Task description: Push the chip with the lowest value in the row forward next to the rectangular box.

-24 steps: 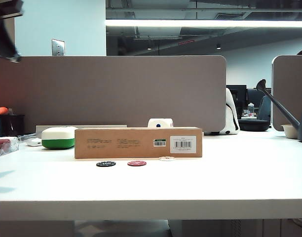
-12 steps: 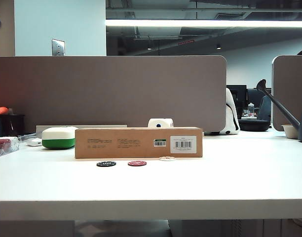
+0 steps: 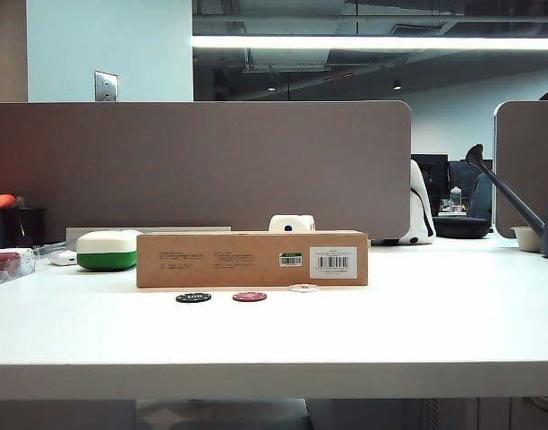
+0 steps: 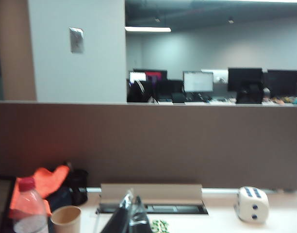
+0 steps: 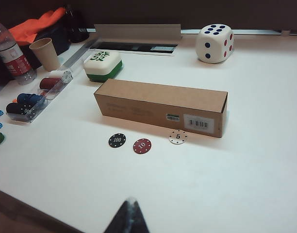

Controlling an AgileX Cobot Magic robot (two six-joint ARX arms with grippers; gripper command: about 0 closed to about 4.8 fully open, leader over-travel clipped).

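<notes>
The white chip [image 5: 177, 137] [image 3: 303, 288], marked 5, lies just in front of the brown rectangular box [image 5: 160, 107] [image 3: 252, 259], close to its barcode label and ahead of the others in the row. The black 100 chip [image 5: 117, 140] [image 3: 193, 297] and the dark red 10 chip [image 5: 142, 145] [image 3: 249, 296] sit side by side further from the box. My right gripper [image 5: 131, 204] is shut and empty, held above the table's near side, well back from the chips. My left gripper [image 4: 130, 203] is shut, raised high, well back from the partition. Neither gripper shows in the exterior view.
A white-and-green case [image 5: 103, 65] [image 3: 107, 250] and a large white die [image 5: 214, 43] [image 3: 291, 223] stand behind the box. A clear chip tray [image 5: 39, 94], a paper cup [image 5: 44, 53] and a bottle [image 5: 11, 57] line the left side. A grey partition [image 3: 198, 166] closes the back.
A dark arm at the exterior view's top left corner a second ago has lifted out of the frame. The chips and the box lie where they were.
</notes>
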